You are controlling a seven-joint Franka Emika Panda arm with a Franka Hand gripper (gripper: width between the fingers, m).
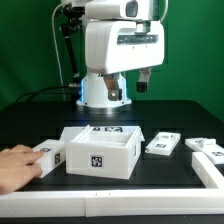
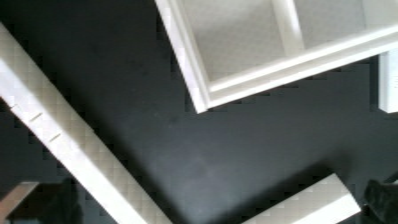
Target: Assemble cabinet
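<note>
I am holding my gripper [image 1: 143, 84] high, fingers spread wide and empty. The cabinet body [image 1: 100, 150] is lying below and to the back left of it in the exterior view. I am judging it best to descend slowly, squarely over one wall.

The large white box-shaped cabinet body [image 1: 100, 150] looks like smooth, matt plastic, as do the small flat white panel pieces [image 1: 163, 145] on the exterior view's right. The black table top [image 1: 40, 115] is dull and matt. The arm's white shell [image 1: 115, 50] is glossy.
</note>
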